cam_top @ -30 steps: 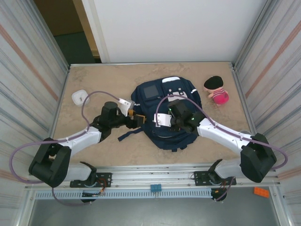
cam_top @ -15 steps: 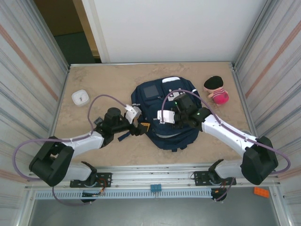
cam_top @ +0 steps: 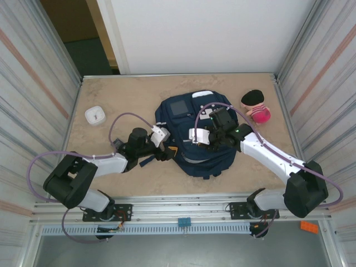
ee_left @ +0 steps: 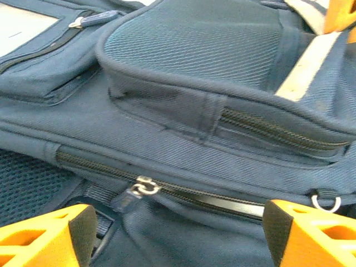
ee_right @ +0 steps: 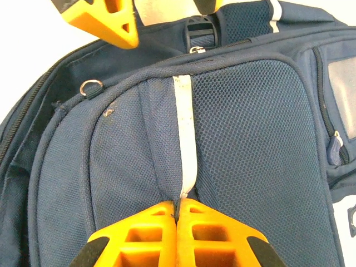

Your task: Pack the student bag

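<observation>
Pinching the student bag [ee_right: 250, 139], right gripper [ee_right: 178, 204] faces the splayed left gripper [ee_left: 175, 228].

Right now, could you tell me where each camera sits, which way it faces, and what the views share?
Top: fixed above and behind, looking down on the table, bag, left arm and right arm.
Left wrist: low beside the bag, facing its zipper; left gripper open.
Right wrist: over the bag's mesh front, facing its white stripe; right gripper shut on the bag.
Shared: all see the bag; the right wrist view also catches a left finger.
</observation>
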Robot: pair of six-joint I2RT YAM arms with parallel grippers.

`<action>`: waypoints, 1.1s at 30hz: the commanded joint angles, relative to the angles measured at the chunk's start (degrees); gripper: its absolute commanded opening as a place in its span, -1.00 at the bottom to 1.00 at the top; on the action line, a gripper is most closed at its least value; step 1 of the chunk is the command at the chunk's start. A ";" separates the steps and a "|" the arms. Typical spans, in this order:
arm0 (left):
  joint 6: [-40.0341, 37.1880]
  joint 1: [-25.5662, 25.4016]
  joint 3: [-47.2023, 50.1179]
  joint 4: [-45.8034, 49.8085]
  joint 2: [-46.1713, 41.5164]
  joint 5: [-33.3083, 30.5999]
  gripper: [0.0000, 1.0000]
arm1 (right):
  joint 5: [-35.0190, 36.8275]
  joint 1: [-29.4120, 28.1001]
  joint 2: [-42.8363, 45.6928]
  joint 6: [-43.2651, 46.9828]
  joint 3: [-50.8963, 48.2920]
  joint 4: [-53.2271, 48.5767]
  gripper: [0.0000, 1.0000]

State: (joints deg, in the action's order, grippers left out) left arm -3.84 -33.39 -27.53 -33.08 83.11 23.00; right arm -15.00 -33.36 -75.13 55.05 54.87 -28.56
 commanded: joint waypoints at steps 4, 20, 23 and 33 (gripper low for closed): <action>-4.87 0.45 -3.78 4.41 1.90 -4.69 0.60 | -1.75 0.91 2.82 2.67 2.55 -3.00 -1.00; -28.75 2.92 -16.43 23.54 9.23 9.98 0.49 | -2.82 2.08 1.01 4.17 5.07 -3.39 -1.00; -29.25 2.63 -16.05 22.91 11.19 10.44 0.49 | -3.16 2.25 0.95 4.12 5.17 -3.34 -1.00; -28.97 2.26 -12.87 11.25 14.57 16.77 -0.06 | -3.21 2.43 0.36 4.36 5.23 -3.45 -1.00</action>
State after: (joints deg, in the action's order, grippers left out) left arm -31.66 -30.83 -41.01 -17.08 96.38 35.44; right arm -16.40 -31.42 -74.87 57.78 57.65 -31.79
